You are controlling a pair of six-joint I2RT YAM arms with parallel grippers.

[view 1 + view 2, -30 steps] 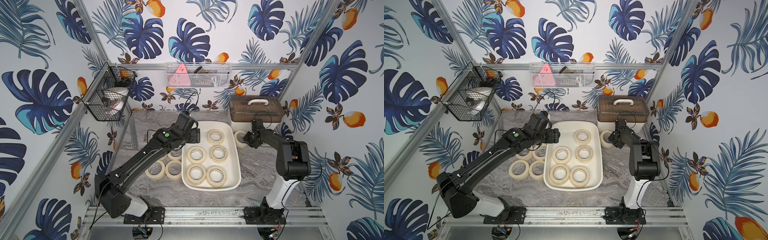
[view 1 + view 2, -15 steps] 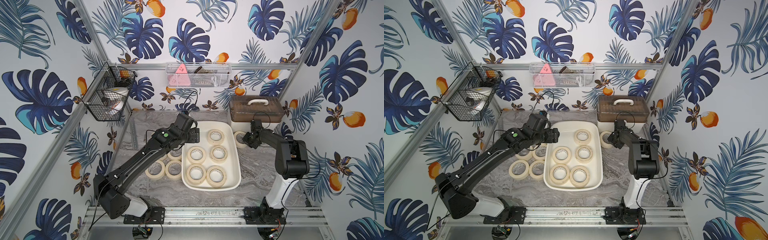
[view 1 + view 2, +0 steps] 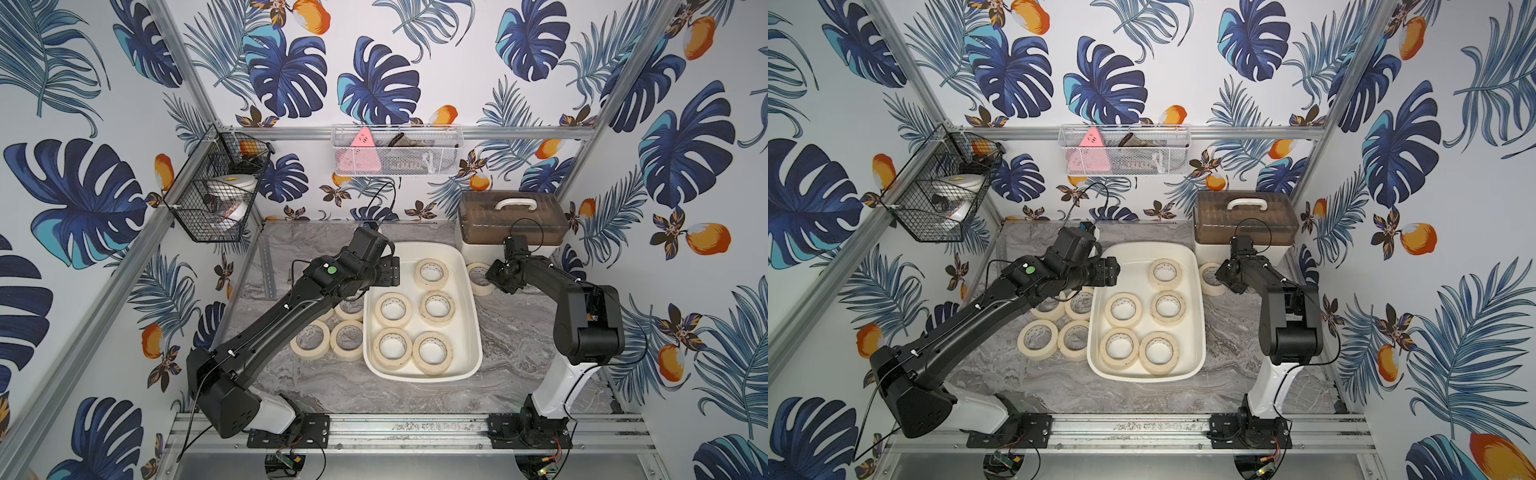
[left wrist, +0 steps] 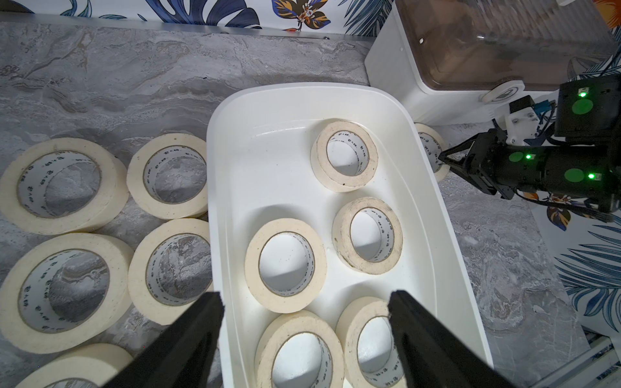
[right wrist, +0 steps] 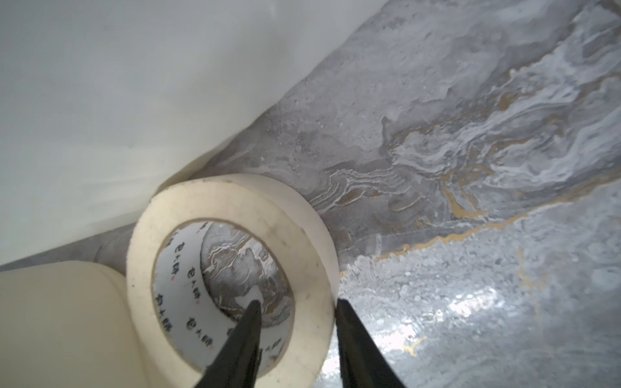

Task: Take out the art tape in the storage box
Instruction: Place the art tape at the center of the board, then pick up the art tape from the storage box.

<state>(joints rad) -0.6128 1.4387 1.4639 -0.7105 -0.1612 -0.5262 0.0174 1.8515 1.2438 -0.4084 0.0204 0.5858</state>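
Tape rolls [image 3: 377, 309] cream, white cores [image 4: 361, 151] with small dark print. Box [image 3: 467, 328] glossy white. Tabletop [image 3: 519, 332] around it grey marble, gold veins. Case [image 3: 467, 249] behind box: brown see-through lid [image 3: 478, 224], white handle [image 3: 510, 203]. Walls [image 3: 415, 41] white, blue leaves, orange fruit.

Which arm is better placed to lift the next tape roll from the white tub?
Left. The left gripper hovers open over the storage box, above the art tape inside; the right gripper sits outside it, jaws astride a roll on the table.
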